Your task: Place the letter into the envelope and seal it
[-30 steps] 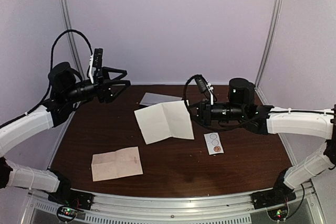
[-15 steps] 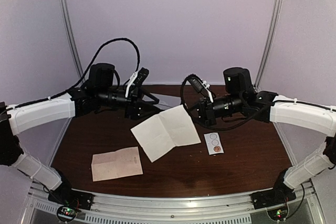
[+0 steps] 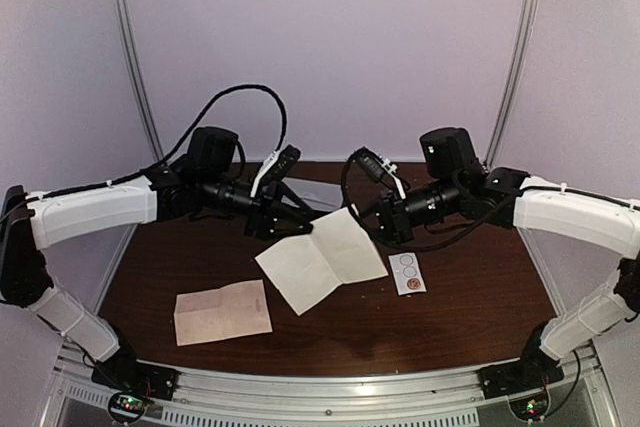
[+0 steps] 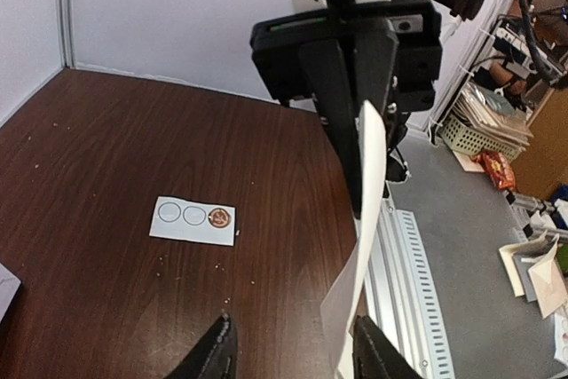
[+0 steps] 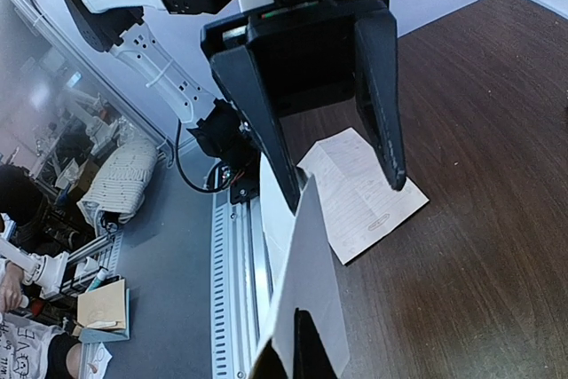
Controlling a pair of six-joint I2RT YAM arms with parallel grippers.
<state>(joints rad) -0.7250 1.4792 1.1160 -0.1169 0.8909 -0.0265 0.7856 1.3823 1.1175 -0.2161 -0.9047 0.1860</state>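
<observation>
Left end effector reaches the lifted sheet

The right end effector is clamped on one edge of a creased sheet, carrying it above the counter; the left one, out at its own side a second ago, has swung in and stands with fingers apart astride the opposite edge, the gap narrowing; this looks like a two-handed hold; another creased sheet lies flat below the left end effector, toward the bases; the sticker strip lies just below the right one.
</observation>
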